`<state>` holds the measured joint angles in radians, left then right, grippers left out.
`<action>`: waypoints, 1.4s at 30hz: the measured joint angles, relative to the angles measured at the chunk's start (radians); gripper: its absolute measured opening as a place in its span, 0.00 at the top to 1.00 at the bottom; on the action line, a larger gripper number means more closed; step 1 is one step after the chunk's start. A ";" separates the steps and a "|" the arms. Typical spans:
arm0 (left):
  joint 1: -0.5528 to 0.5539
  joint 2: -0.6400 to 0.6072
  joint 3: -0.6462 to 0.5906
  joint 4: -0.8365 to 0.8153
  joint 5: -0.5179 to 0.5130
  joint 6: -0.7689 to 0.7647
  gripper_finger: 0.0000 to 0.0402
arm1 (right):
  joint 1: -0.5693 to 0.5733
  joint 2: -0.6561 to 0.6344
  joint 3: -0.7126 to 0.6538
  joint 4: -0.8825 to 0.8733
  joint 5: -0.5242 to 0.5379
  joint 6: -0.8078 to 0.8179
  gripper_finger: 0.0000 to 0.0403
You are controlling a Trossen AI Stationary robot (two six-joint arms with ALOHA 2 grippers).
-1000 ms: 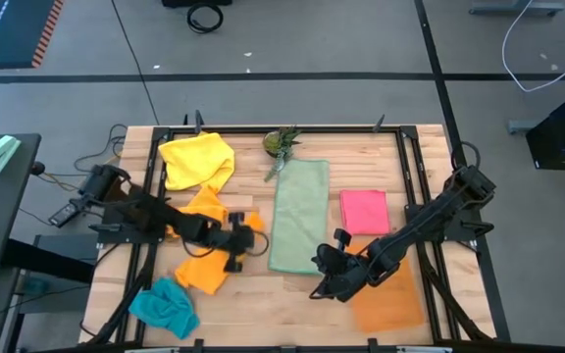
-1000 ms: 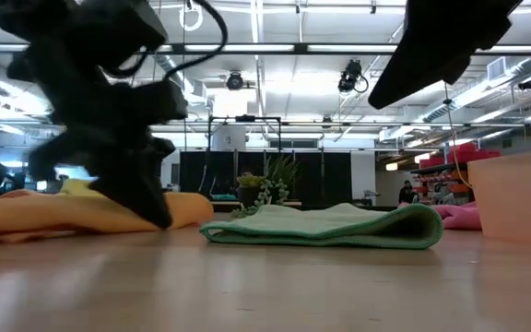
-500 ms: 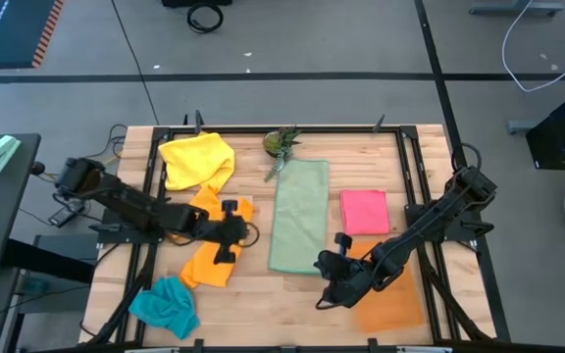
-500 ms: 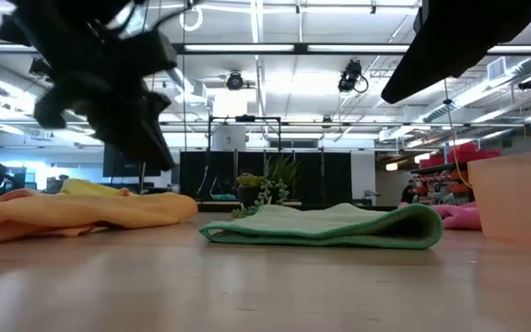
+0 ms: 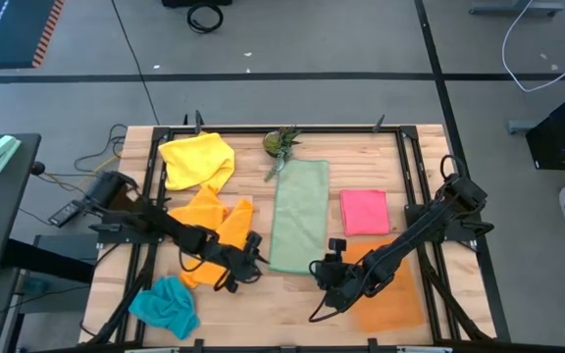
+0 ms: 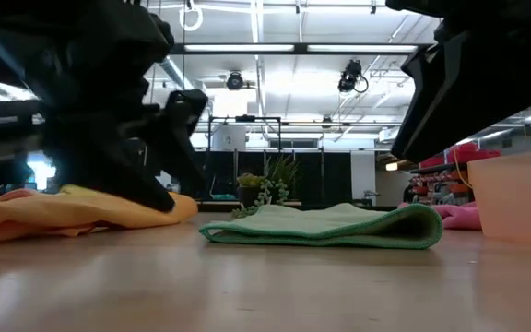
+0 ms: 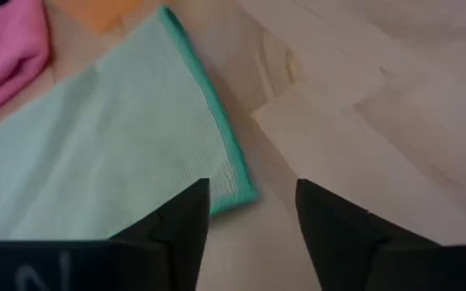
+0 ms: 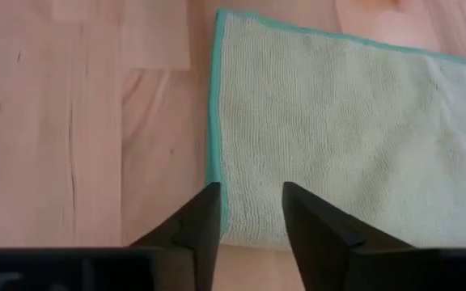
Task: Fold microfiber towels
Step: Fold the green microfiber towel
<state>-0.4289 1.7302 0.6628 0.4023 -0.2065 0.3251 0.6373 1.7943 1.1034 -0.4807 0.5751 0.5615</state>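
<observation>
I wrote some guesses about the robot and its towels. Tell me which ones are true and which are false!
1. The pale green towel is folded into a long strip. True.
2. The pink towel lies crumpled in a heap. False: it is a flat, neat square.
3. The left gripper is squeezing the green towel. False: its fingers are open and hold nothing, near the towel's corner.
4. The right gripper is open, at the green towel's edge. True.
5. The teal towel is bunched up near a table corner. True.
</observation>
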 joint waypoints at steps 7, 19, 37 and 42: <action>0.041 0.108 0.078 -0.017 0.064 0.004 0.52 | 0.000 0.000 0.000 -0.001 0.001 0.019 0.60; 0.142 0.144 0.182 -0.234 0.271 -0.131 0.66 | 0.000 0.000 0.000 0.005 -0.038 0.047 0.60; 0.123 0.145 0.180 -0.301 0.279 -0.160 0.73 | -0.067 0.058 0.000 0.131 -0.187 -0.163 0.60; 0.123 0.145 0.180 -0.303 0.283 -0.163 0.73 | -0.110 0.059 0.000 0.131 -0.257 -0.102 0.60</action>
<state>-0.3058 1.8755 0.8425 0.0994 0.0765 0.1624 0.5269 1.8530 1.1034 -0.3500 0.3178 0.4596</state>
